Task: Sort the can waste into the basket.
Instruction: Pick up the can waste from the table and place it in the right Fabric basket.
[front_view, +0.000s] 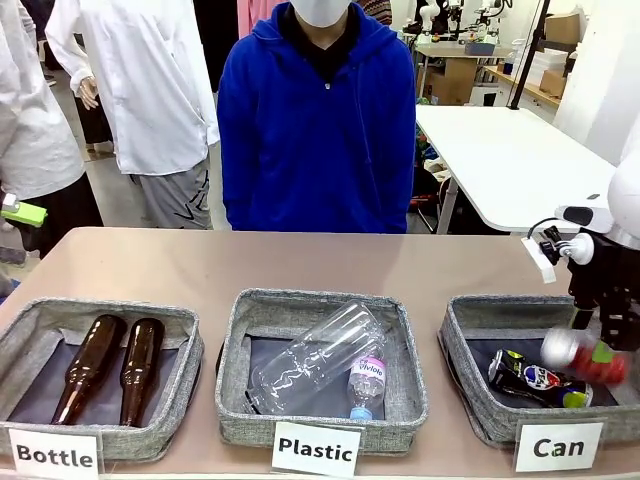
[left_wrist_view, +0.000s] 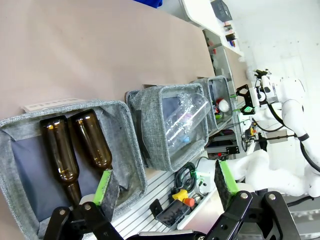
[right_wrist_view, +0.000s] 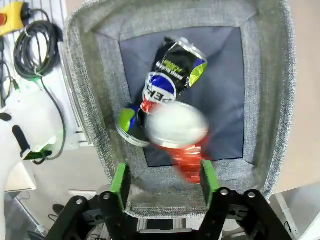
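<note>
While red can (right_wrist_view: 175, 135) drops: right gripper (right_wrist_view: 162, 175) spread wide, empty
Left gripper (left_wrist_view: 162, 182): wide, idle
Tip: lift straight, clear basket (front_view: 462, 330) rim

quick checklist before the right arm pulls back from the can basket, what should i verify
1. Right gripper open: ok, its green pads stand apart.
2. Red can released: ok, it shows blurred below the pads, apparently dropping toward the basket.
3. Red can settled: cannot tell, the blur hides how it will land.
4. Dark can in the same basket: ok, it lies on the dark bottom.
5. Other bins unmixed: ok, brown bottles lie in the bin carded Bottle, clear bottles in the one carded Plastic.
6. Left gripper out of the way: ok, open, near the bottle bin.
</note>
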